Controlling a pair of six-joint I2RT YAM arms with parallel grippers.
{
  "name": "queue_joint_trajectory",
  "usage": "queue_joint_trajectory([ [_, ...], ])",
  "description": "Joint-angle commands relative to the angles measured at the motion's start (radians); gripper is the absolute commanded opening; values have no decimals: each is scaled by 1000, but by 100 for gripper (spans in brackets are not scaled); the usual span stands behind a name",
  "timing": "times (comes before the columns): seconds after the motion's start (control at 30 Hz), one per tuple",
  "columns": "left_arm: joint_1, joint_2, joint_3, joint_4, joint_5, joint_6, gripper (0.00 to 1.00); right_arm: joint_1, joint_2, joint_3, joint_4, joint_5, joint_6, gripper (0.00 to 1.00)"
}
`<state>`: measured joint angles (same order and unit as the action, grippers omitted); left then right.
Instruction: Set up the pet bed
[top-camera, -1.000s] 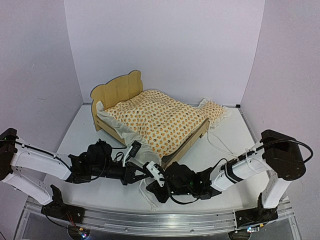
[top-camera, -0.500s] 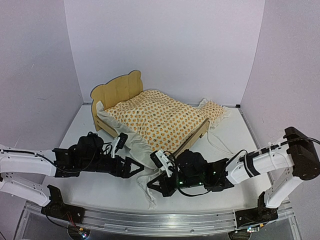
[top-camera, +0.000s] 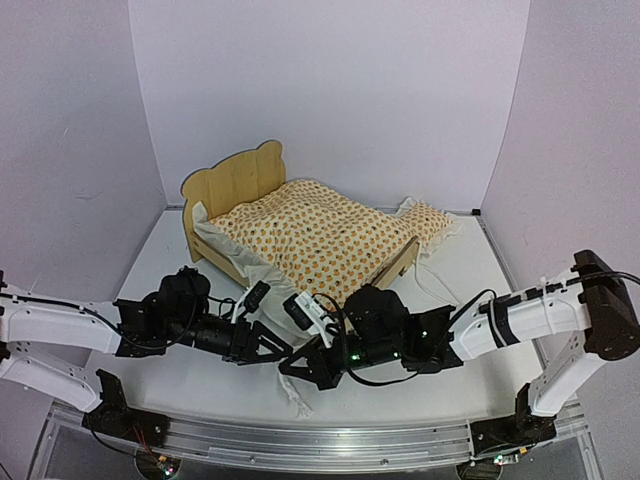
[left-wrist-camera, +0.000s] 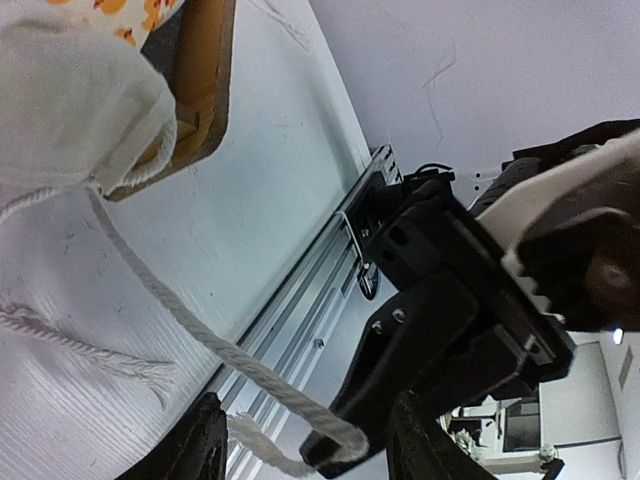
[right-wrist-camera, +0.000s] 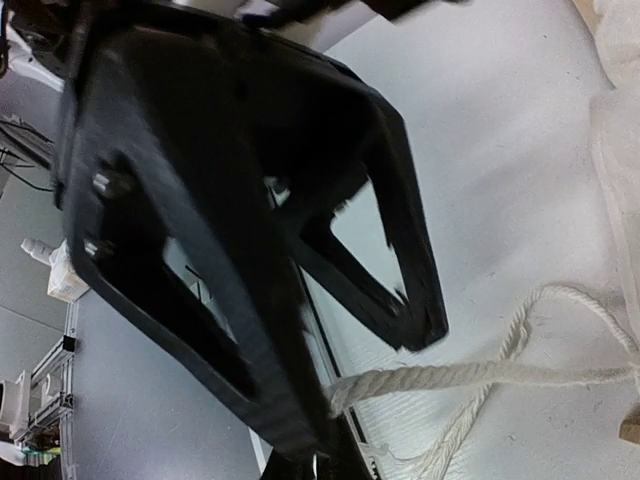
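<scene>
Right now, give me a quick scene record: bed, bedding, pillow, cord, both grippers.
pet bed: upright on the table, headboard far left
bedding: on the bed, white edge hanging over the near side
pillow: on the table by the footboard, not on the bed
cord: white, trails from the bedding's near corner
left gripper: open, at the cord
right gripper: shut on the cord

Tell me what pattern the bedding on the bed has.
The bedding has small orange prints on a cream ground and a white ruffled edge; the top view shows it best.
</scene>
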<state>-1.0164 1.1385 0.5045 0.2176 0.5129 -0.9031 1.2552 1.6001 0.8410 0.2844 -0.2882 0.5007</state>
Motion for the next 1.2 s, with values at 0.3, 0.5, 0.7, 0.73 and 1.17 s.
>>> queue_joint_trajectory([
  [0.3,-1,146,35,102,141,-63,29,-2,49,81,-42,-18,-139,0],
  [0.5,-1,152,35,101,125,-54,13,-2,45,91,-72,-3,-156,0],
  [0.7,1,109,25,101,71,-18,0,5,31,85,-100,13,-161,0],
  [0.73,1,107,21,101,66,-16,0,6,29,82,-101,18,-158,0],
  [1.17,15,-2,114,-328,-246,250,0,10,46,133,-529,165,-19,70],
])
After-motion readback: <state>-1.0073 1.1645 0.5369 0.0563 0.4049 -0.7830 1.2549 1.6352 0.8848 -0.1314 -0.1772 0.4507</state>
